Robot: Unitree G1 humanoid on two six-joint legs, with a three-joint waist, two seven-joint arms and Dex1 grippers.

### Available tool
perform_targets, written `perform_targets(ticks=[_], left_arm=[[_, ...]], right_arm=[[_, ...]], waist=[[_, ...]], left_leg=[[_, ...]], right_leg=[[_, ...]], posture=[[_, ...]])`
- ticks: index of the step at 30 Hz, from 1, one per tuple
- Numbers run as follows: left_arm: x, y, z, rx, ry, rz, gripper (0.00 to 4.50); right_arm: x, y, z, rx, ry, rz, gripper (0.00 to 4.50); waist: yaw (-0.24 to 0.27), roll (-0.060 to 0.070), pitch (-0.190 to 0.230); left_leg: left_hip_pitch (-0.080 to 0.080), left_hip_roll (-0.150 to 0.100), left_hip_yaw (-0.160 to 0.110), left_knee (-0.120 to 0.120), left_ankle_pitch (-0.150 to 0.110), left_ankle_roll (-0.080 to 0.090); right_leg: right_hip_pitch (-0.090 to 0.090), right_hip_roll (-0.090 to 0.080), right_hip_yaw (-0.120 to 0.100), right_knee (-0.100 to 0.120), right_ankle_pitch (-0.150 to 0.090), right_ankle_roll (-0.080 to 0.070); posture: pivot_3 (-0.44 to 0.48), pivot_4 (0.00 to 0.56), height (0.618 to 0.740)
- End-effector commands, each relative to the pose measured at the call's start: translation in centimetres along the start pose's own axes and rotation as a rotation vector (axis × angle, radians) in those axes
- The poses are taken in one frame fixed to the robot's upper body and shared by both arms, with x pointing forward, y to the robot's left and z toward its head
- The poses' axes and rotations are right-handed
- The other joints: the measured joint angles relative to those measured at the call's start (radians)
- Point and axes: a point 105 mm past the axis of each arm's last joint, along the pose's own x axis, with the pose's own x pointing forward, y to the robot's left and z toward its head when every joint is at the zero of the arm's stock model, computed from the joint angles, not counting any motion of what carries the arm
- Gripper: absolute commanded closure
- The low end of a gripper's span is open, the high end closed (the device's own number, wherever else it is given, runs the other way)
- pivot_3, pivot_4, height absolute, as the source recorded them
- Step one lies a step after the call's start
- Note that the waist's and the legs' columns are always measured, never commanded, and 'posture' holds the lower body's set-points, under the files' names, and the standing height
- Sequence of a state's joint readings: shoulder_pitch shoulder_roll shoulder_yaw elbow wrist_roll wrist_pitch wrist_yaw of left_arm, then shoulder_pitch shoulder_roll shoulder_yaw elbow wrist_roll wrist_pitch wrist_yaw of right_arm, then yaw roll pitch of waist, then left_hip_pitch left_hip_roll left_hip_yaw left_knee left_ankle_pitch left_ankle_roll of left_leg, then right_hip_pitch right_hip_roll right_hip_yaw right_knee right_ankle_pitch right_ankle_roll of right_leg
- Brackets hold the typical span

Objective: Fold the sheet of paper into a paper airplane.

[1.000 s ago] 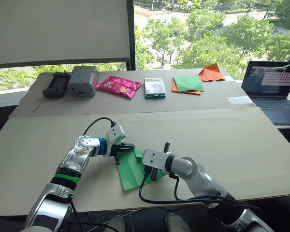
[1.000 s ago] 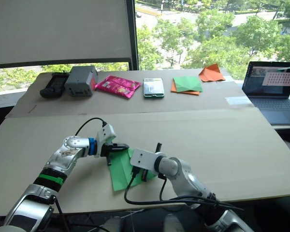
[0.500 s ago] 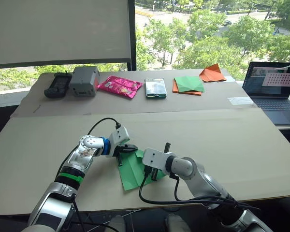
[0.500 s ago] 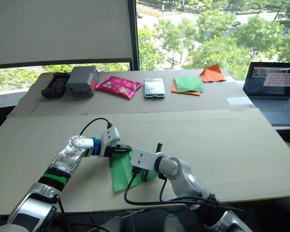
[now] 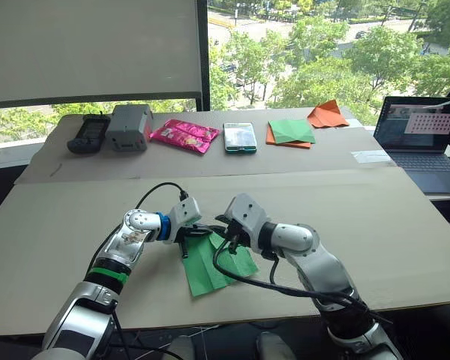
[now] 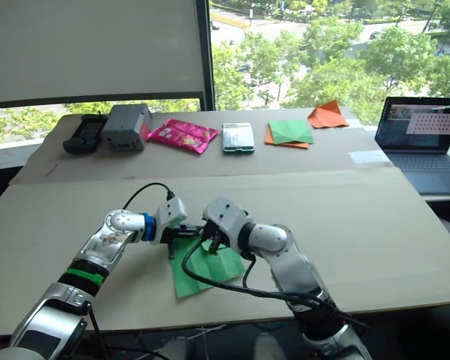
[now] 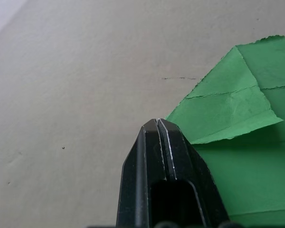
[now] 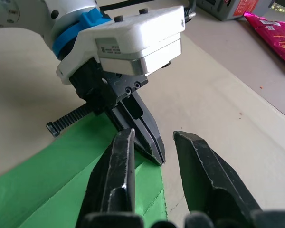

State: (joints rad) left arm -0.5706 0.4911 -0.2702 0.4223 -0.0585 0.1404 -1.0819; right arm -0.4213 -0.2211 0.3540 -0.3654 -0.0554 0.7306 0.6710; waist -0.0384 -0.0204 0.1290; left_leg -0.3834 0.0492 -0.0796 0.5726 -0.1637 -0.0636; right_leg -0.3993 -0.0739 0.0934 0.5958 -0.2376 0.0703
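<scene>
Left gripper [image 7: 157,124]: fingers pressed together with nothing between them, tips resting at the far corner of the sheet of paper [image 5: 214,262].
Right gripper [image 8: 154,147]: fingers parted and empty, tips just beside the left gripper's tips, above that same corner.
Sheet of paper: bright green, creased, flat on the table [image 5: 360,217], spreading from under both grippers toward the robot.

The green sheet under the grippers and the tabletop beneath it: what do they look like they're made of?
The sheet of paper looks like thin matte paper: sharp crease lines, ragged torn-looking edges, one flap lifting slightly. The tabletop looks like beige cardboard or fibreboard, matte and lightly scuffed, with a seam across it; which one I can't tell. The left gripper is shut at the sheet's edge; the right gripper is open.
</scene>
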Motion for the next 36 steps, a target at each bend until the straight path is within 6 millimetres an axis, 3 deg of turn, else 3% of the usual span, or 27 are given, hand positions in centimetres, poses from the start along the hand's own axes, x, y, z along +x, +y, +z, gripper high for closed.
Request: perform_targets(ticks=[1, 9, 36], left_arm=[[0.1, -0.5, -2.0, -0.029, 0.078, -0.013, 4.50], [0.2, -0.5, -2.0, -0.030, 0.071, -0.003, 4.50], [0.0, -0.6, -2.2, -0.031, 0.077, 0.004, 4.50]], right_arm=[[0.6, -0.5, -0.6, 0.033, 0.023, -0.022, 4.49], [2.8, -0.6, -3.0, 0.087, 0.087, -0.046, 4.49], [4.3, 0.9, -6.9, 0.174, 0.232, -0.019, 4.49]], waist=[[0.000, 0.000, 0.000], [-0.002, 0.001, -0.001], [-0.007, 0.005, -0.006]], left_leg=[[0.000, 0.000, 0.000, 0.000, 0.000, 0.000], [0.000, 0.000, 0.000, 0.000, 0.000, 0.001], [0.002, 0.000, 0.000, 0.000, 0.000, 0.001]], right_leg=[[0.000, 0.000, 0.000, 0.000, 0.000, 0.000], [0.000, 0.000, 0.000, 0.001, 0.000, 0.000], [0.003, 0.000, 0.000, 0.001, 0.000, 0.000]], posture=[[0.000, 0.150, 0.732], [0.000, 0.150, 0.732], [0.000, 0.150, 0.732]])
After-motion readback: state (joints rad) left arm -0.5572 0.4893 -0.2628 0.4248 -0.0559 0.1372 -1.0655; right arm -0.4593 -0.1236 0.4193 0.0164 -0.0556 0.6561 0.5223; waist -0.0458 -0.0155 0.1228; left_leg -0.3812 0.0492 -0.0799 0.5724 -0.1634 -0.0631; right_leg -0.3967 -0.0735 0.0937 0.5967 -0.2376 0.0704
